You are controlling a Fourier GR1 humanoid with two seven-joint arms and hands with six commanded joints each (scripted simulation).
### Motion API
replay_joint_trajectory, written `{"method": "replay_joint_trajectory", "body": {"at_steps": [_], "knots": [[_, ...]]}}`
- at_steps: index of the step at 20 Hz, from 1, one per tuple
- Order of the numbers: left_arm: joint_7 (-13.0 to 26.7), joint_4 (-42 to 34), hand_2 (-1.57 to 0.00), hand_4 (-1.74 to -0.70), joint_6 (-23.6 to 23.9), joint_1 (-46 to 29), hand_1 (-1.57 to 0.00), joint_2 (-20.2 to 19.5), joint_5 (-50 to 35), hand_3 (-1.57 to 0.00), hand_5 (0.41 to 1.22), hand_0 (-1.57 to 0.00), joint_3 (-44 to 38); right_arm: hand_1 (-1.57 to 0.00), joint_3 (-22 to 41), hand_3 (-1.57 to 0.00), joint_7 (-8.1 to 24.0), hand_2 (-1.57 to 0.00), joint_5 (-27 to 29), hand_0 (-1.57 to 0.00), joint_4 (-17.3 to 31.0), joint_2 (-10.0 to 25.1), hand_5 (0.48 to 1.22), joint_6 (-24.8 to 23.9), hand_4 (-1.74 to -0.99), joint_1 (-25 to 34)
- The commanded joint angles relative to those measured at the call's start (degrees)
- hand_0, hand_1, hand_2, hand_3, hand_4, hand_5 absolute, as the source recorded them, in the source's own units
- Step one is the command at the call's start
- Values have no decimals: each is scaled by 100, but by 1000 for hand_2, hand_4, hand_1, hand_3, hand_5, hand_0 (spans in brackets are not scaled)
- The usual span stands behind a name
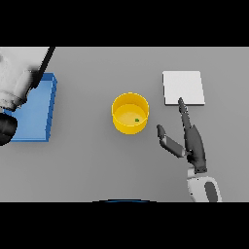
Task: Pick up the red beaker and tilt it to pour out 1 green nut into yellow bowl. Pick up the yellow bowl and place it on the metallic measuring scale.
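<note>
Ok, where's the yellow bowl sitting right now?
In the head view the yellow bowl stands mid-table, holding a green nut, left of the metallic scale and the open right hand.

Nut (137,119) in bowl (130,113), scale (183,88) to its right.

Yellow bowl (130,113) with seemingly one green nut (137,120), right hand (193,142) beside, fingers straight

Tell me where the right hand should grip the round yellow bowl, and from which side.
Grip the yellow bowl at its right wall, near the rim, coming in from the right. It stands upright and open-topped, and the right hand already lies open on that side, thumb pointing toward it.
</note>
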State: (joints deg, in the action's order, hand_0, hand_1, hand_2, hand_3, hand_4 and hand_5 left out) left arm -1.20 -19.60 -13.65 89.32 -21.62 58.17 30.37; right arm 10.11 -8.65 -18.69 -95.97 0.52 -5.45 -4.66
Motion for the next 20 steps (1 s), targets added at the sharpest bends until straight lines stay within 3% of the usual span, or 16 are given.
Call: {"method": "replay_joint_trajectory", "body": {"at_steps": [1, 4, 6, 9, 13, 17, 20], "knots": [[115, 66, -1571, -1738, 113, -104, -1571, -206, -244, -1448, 1221, -1571, -280, 1, -10, 1, 19, 1, 32, 1, 45, -11, 669, 13, -1006, 4], [457, 182, -1571, -1739, 558, -494, -1571, -697, -936, -1447, 1221, -1571, -1029, 1, -9, 1, -20, 1, 143, 1, 44, -64, 664, 54, -996, -4], [716, 194, -1571, -1740, 828, -894, -1571, -964, -1385, -1417, 1221, -1571, -1463, 1, -33, 1, 133, 1, 162, 1, 89, -73, 654, 55, -1023, 126], [1237, -20, -1571, -1740, 1197, -1526, -1571, -1249, -2005, -1426, 1221, -1571, -2018, 1, 6, 1, 29, 1, 107, 1, 21, -34, 653, 51, -1050, 43], [1662, -513, -1571, -1741, 1648, -2511, -1571, -1300, -2840, -1467, 1221, -1571, -2637, 1, 33, 1, 119, 1, -32, 1, 10, 10, 651, -6, -1047, 63], [1990, -1547, -1571, -1741, 1830, -3494, -1571, -1258, -3457, -1479, 1221, -1571, -2953, 1, 77, 1, 227, 1, -226, 1, -70, 76, 649, -66, -1046, 50], [2638, -2568, -1571, -1741, 2049, -4299, -1571, -1128, -3739, -1450, 1221, -1571, -3020, 1, 49, 1, 115, 1, -135, 1, -78, 137, 648, 16, -1026, -20]]}}
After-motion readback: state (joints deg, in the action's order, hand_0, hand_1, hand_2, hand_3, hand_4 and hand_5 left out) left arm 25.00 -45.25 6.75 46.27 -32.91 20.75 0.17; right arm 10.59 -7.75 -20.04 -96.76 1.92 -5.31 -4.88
